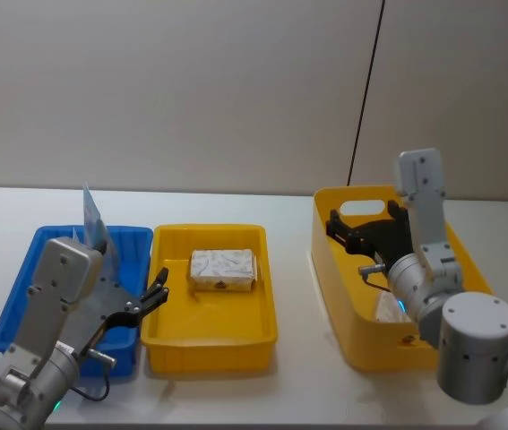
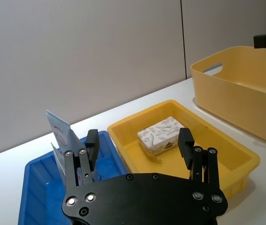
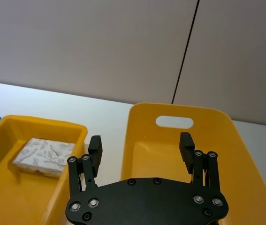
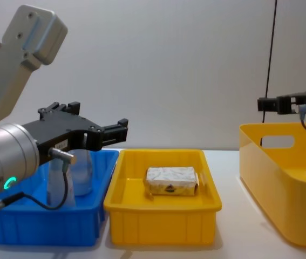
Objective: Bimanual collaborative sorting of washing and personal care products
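A white marbled wrapped block (image 1: 223,270) lies flat in the middle yellow tray (image 1: 209,333); it also shows in the left wrist view (image 2: 160,135) and the chest view (image 4: 171,181). Pale-blue pointed pouches (image 1: 94,219) stand upright in the blue bin (image 1: 16,300). My left gripper (image 1: 150,300) hovers open and empty over the border between the blue bin and the yellow tray. Above the tall yellow basket (image 1: 352,336), my right gripper (image 1: 348,235) is open and empty. A small white packet (image 1: 388,309) lies in that basket, partly hidden by the right arm.
The three containers stand in a row on a white table (image 1: 289,215) with a plain wall behind. A dark seam runs down the wall behind the basket. There are gaps of bare table between the tray and the basket.
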You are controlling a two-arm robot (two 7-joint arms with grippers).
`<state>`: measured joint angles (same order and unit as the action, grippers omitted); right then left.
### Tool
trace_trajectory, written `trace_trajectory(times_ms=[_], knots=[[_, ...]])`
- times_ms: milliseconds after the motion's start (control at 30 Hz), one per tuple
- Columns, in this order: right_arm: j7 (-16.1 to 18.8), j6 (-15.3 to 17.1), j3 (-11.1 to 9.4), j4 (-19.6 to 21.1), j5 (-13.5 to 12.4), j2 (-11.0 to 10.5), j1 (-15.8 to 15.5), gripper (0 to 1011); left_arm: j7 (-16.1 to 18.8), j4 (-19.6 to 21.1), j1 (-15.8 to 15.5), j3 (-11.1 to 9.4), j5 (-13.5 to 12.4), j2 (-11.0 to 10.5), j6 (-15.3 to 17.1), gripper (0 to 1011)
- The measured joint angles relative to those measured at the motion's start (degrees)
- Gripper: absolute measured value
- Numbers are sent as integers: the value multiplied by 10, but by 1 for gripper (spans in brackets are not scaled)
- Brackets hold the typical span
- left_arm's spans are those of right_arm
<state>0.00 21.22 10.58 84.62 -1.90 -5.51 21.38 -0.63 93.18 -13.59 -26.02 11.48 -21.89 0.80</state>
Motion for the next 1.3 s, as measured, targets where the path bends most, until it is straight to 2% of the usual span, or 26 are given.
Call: trace_trajectory(times_ms=[400, 833, 1033, 1300], knots=[[16, -18, 0, 17, -5, -3, -10, 1004, 19, 8, 9, 10, -7, 1, 19, 1001], [23, -27, 0, 25, -7, -4, -15, 1004, 60, 17, 34, 48, 3, 12, 77, 1001], [24, -28, 0, 26, -8, -4, -16, 1004, 63, 7, 33, 60, 13, 18, 92, 1001], [25, -30, 0, 27, -8, -4, -16, 1004, 53, -26, 18, 69, 24, 27, 101, 1002]])
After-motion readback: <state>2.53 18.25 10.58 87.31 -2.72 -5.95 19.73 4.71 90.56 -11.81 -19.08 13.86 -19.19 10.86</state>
